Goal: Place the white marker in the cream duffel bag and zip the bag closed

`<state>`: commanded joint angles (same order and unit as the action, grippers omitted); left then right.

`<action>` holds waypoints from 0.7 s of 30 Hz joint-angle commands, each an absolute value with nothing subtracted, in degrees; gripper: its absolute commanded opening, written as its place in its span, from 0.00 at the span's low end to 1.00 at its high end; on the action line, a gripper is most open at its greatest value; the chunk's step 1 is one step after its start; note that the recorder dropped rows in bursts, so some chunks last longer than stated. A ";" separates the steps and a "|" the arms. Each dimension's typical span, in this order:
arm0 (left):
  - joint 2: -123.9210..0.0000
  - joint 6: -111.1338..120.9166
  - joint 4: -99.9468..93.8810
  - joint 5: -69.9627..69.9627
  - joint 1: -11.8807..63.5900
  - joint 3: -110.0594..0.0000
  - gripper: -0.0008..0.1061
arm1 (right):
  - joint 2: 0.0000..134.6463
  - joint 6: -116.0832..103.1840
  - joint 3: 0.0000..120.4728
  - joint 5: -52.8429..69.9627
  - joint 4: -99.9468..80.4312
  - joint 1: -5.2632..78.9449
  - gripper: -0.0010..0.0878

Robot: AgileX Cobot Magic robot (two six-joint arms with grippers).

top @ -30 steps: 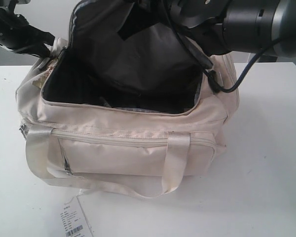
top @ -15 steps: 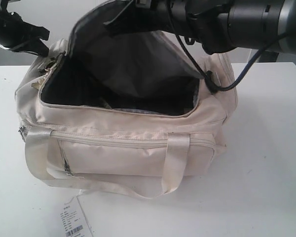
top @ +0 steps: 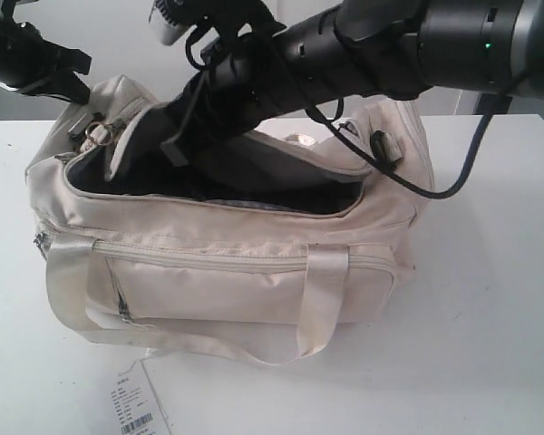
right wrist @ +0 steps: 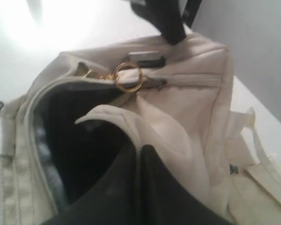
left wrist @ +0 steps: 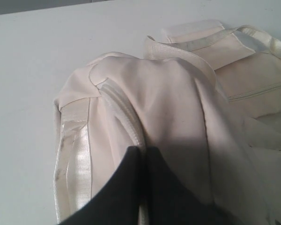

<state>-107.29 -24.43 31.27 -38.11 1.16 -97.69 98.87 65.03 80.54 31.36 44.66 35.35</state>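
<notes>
The cream duffel bag [top: 227, 272] lies on the white table with its long top opening partly uncovered, the dark lining [top: 254, 186] showing inside. My right gripper [top: 170, 148] reaches across from the right and is shut on the edge of the bag's top flap [right wrist: 131, 119], which rests low over the opening. My left gripper [top: 72, 89] is shut on a fabric seam [left wrist: 131, 126] at the bag's left end. A gold ring charm [right wrist: 129, 77] hangs at that end by the zipper. The white marker does not show in any view.
A white paper barcode tag [top: 136, 408] lies on the table in front of the bag. Shiny strap handles [top: 322, 299] drape over the front zip pocket [top: 208, 258]. The right arm's cable [top: 408, 172] loops over the bag's right end.
The right arm swung down and to the left, bringing the raised flap from high above the bag down over the opening. The left gripper stayed at the bag's left end.
</notes>
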 joint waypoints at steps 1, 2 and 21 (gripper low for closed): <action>-107.29 -24.43 31.27 -38.11 1.16 -97.69 0.01 | 98.87 63.47 80.54 32.68 43.42 35.35 0.30; -107.29 -24.43 31.21 -38.11 1.16 -97.69 0.01 | 98.87 62.32 80.54 34.16 43.11 35.35 0.41; -107.29 -21.83 31.73 -36.90 1.16 -97.69 0.31 | 94.93 57.84 80.54 44.26 50.55 35.46 0.78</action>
<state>-107.29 -21.83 31.73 -36.90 1.16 -97.69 94.93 57.84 80.54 44.26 50.55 35.46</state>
